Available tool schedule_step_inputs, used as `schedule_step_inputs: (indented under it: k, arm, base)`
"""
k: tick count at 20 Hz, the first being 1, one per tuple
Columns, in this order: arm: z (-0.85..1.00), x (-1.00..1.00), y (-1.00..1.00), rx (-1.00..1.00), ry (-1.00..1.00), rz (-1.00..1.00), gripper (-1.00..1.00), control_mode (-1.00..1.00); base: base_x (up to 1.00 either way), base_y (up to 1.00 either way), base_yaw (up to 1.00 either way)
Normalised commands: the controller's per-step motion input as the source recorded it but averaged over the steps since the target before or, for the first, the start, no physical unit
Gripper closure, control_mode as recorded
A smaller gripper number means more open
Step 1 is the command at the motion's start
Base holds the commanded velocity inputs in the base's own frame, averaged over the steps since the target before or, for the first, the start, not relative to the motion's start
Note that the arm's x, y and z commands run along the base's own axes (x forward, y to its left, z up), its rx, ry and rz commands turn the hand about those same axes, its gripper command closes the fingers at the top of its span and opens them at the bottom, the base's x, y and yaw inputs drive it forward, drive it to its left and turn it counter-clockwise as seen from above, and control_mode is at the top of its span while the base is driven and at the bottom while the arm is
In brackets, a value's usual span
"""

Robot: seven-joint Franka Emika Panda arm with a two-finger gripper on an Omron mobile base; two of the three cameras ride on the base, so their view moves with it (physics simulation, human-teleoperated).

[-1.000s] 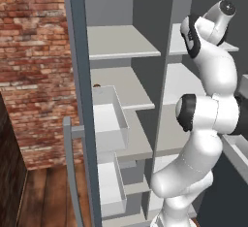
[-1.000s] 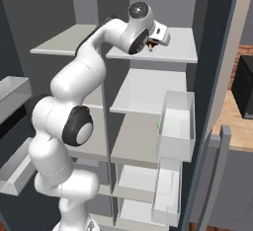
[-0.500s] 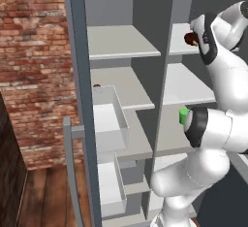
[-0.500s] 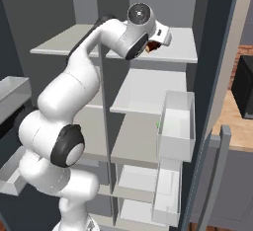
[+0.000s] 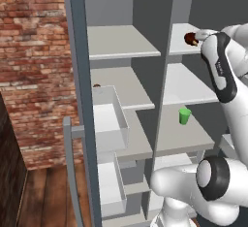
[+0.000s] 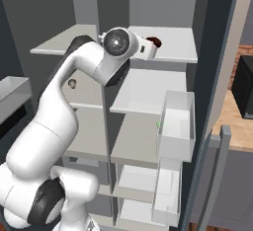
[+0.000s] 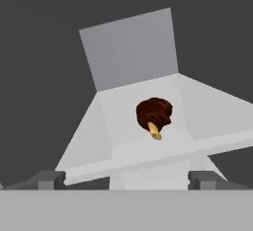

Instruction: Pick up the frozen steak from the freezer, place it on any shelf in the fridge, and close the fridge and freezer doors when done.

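Now that our gripper has let go and backed off with jaws wide, the frozen steak sits near the middle of our hand view, on the fridge top shelf, so we've only doors left.

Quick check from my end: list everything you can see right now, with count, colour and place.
steak: one, dark red-brown with a tan end, lying free on the top right shelf
cup: one, bright green, on a lower right shelf
shelves: several, pale grey, in both columns
bins: several, white, left base view shows them in the left column
doors: two, slate grey, both open
brick wall: one, red, left of the cabinet
gripper: one, dark fingers spread wide, holding nothing, short of the steak
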Motion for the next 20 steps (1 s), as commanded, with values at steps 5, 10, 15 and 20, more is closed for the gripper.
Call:
schedule_step_inputs:
  k: [5,10,15,20]
  arm:
    - [0.43,-1.00,0.35,-0.06,0.00,0.01,-1.00,-1.00]
    - [0.33,-1.00,0.17,-0.07,0.14,0.00,-1.00,-1.00]
    - [-0.16,-1.00,0.30,-0.10,0.36,0.00,-1.00,-1.00]
    - [-0.57,-0.93,0.40,-0.01,0.27,0.00,-1.00,-1.00]
  base:
    - [0.00,0.00,0.00]
    - [0.00,0.00,0.00]
    - [0.00,0.00,0.00]
    - [0.00,0.00,0.00]
